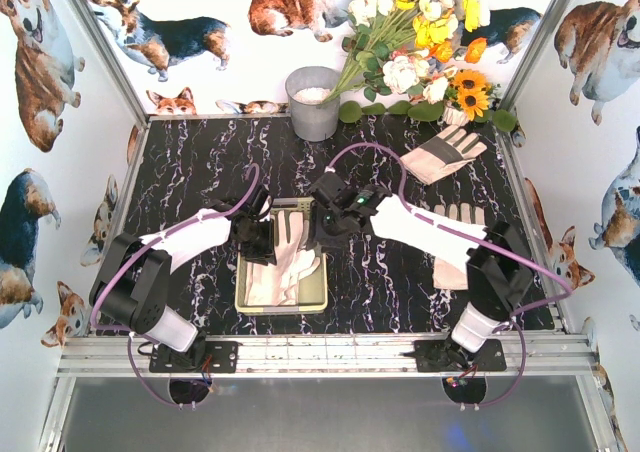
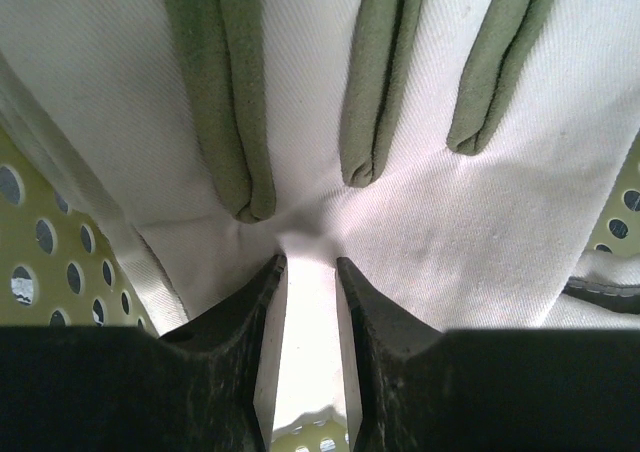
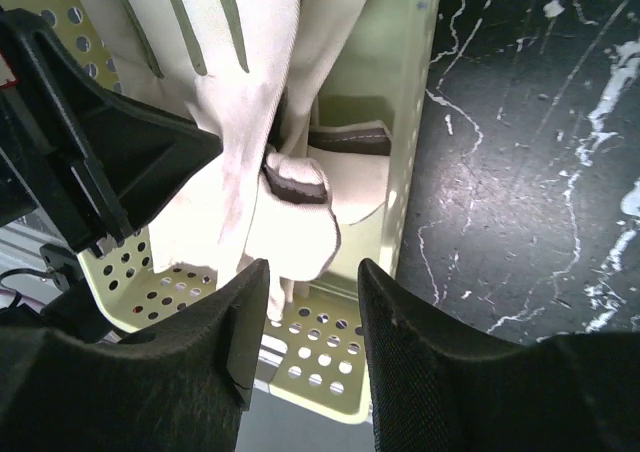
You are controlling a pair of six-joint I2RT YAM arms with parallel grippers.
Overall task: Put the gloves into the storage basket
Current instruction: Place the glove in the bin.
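Left wrist: left gripper (image 2: 310,265) slightly open over cream glove (image 2: 450,222) | right gripper (image 3: 312,274) jaws apart over perforated basket (image 3: 410,122)

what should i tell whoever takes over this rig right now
left gripper: slightly open over a glove, inside the storage basket.
right gripper: open, empty, over the basket.
done: gloves lie in the basket.
left: probably fetch the far glove near the flowers and the nearer glove half under the right arm, both on the table.
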